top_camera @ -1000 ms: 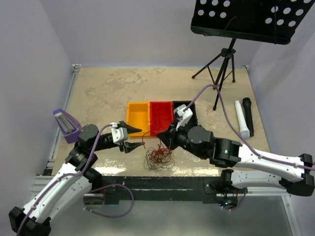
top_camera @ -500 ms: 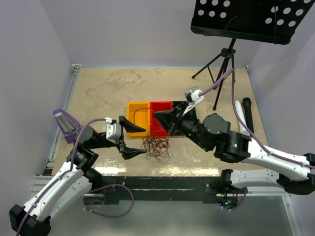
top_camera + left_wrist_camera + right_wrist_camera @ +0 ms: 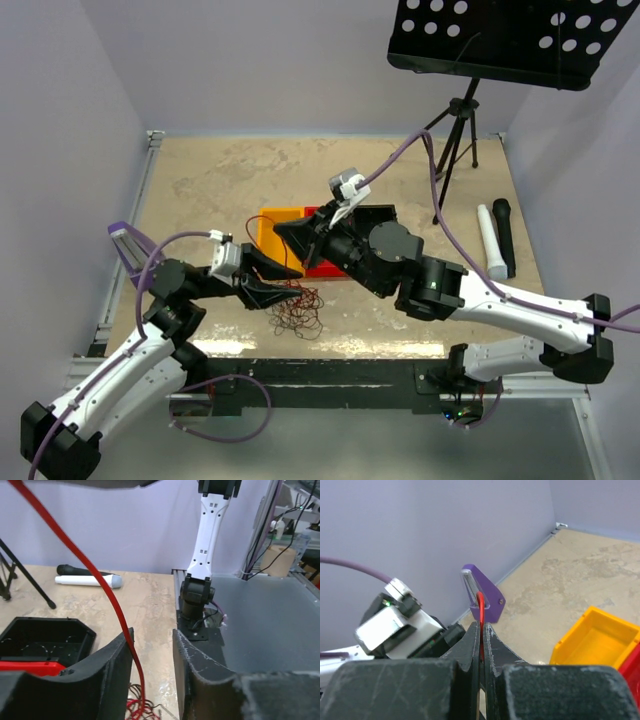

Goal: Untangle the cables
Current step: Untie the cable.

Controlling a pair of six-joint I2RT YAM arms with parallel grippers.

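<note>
The cables (image 3: 302, 308) lie as a small snarl of red and dark thin wires on the table, just off the tips of my left gripper (image 3: 283, 285). One red strand (image 3: 102, 582) rises out of the snarl. It runs between the left gripper's (image 3: 152, 635) parted jaws along the inner face of the left finger (image 3: 107, 667), with a clear gap to the other finger. Higher up, my right gripper (image 3: 284, 229) is shut on that red strand (image 3: 480, 605), whose end loops out past the gripper's (image 3: 481, 626) tips.
Yellow (image 3: 275, 222), red (image 3: 325, 268) and black (image 3: 377, 213) bins sit mid-table, partly under the right arm. A white mic (image 3: 488, 243) and a black mic (image 3: 503, 235) lie at the right. A music stand (image 3: 455, 130) is at the back right, and a purple piece (image 3: 128, 248) at the left.
The right gripper has swung left and up, drawing the red strand out of the snarl. The left jaws widened, then narrowed around the strand. The snarl slid left.
</note>
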